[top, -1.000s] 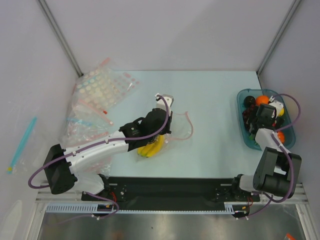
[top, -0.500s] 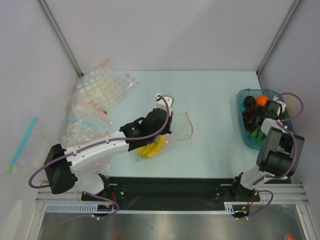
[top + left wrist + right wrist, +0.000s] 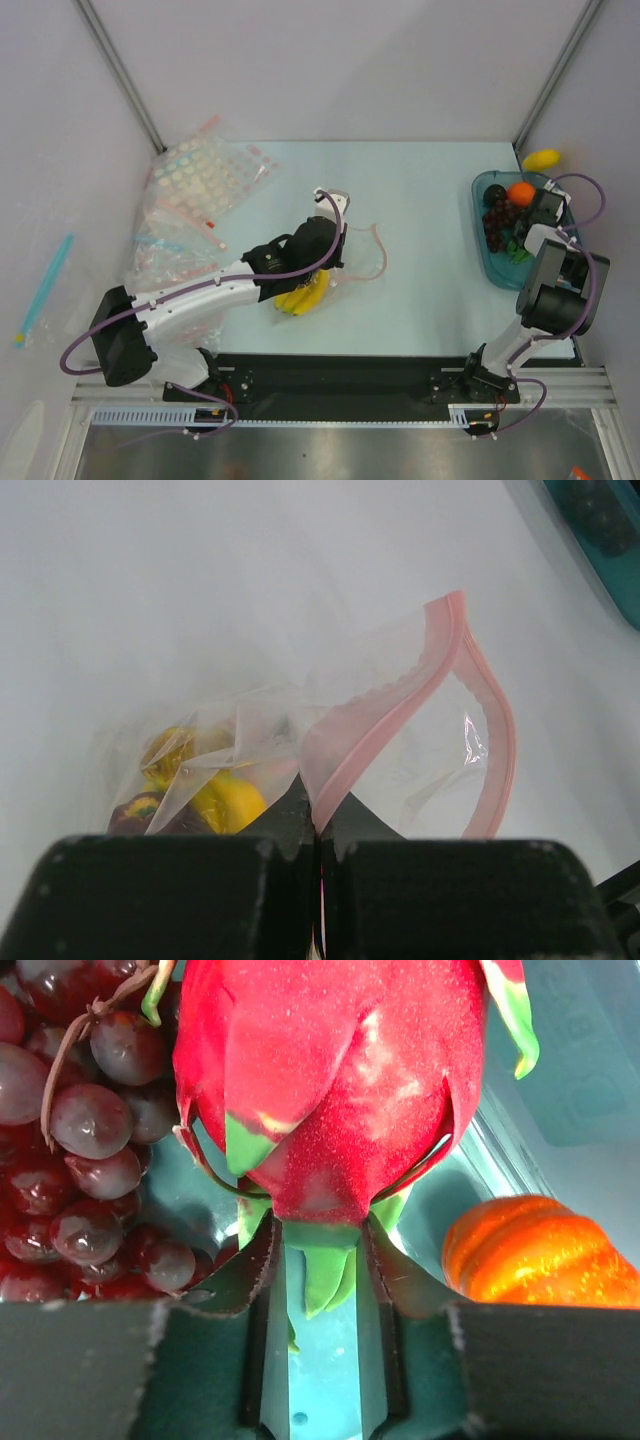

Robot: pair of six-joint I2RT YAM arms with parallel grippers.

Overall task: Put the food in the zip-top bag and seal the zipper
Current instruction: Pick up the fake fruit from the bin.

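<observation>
The left arm stretched from the lower left to mid-frame, unchanged from a second earlier. Its left gripper (image 3: 318,825) was clamped on the zipper (image 3: 455,660) at the mouth of the bag (image 3: 400,750), which lay on the counter (image 3: 420,200) with bananas (image 3: 300,295) inside. At the right edge, the right arm had drawn its elbow upward. Its right gripper (image 3: 322,1260) sat in the tray (image 3: 570,1070), jaws narrow about a green scale under the dragon fruit (image 3: 330,1080); whether they gripped could not be told. A yellow fruit (image 3: 541,158) now lay beyond the tray's top end.
</observation>
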